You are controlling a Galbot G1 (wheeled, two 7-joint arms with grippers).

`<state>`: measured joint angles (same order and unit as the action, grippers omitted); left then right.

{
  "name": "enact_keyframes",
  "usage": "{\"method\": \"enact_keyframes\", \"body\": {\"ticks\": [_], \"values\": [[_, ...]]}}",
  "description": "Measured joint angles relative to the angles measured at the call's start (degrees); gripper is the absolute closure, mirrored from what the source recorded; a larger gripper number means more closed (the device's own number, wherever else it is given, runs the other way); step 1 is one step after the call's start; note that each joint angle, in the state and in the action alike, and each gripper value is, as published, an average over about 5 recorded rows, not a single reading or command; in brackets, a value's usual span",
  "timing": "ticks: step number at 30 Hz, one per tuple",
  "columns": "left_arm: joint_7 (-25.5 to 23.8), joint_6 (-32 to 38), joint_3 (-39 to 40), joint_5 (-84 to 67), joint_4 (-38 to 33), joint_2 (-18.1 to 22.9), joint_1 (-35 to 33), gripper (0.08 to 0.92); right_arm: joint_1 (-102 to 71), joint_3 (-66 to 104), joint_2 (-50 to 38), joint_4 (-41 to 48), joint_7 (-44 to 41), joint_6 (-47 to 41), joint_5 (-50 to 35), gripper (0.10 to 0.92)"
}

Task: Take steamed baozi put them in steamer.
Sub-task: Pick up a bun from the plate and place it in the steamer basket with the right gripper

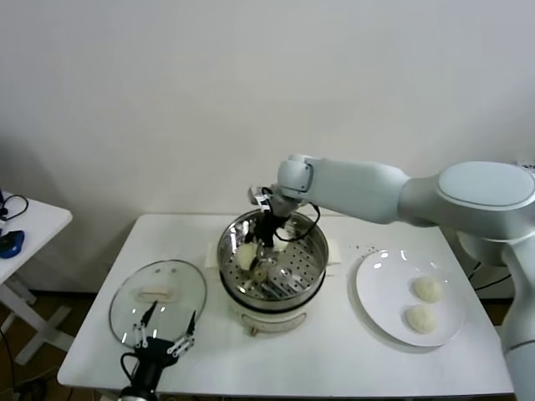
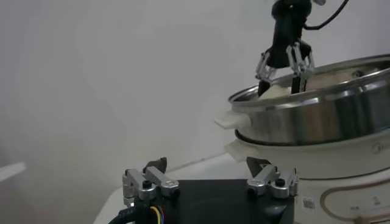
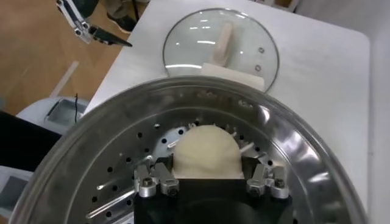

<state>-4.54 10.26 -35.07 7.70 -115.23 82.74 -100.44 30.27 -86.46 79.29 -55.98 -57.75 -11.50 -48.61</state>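
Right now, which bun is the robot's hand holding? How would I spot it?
Find the shiny metal steamer in the middle of the white table. Inside it, the right hand reaches down with its fingers on both sides of one cream-white bun. The two buns on the white plate have no hand near them.

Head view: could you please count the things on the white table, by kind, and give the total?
baozi: 4 (2 on the plate, 2 in the steamer)
steamer: 1
glass lid: 1
plate: 1
Total: 7
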Motion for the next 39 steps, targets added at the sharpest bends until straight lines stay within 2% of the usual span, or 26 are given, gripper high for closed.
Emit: {"method": "enact_keyframes", "body": {"ticks": [23, 26, 31, 39], "values": [[0.1, 0.2, 0.7, 0.7, 0.8, 0.7, 0.2, 0.177, -0.3, -0.2, 0.5, 0.7, -0.9, 0.4, 2.4, 0.308], [0.1, 0.1, 0.7, 0.7, 0.8, 0.7, 0.3, 0.177, -0.3, -0.2, 0.6, 0.7, -1.0, 0.4, 2.9, 0.289], [0.1, 0.0, 0.6, 0.7, 0.8, 0.6, 0.9, 0.177, -0.3, -0.1, 0.7, 0.7, -1.5, 0.7, 3.9, 0.212], [0.2, -0.3, 0.5, 0.8, 1.0, 0.6, 1.6, 0.177, 1.0, 0.3, -0.2, -0.1, -2.6, 1.5, 5.3, 0.202]]}}
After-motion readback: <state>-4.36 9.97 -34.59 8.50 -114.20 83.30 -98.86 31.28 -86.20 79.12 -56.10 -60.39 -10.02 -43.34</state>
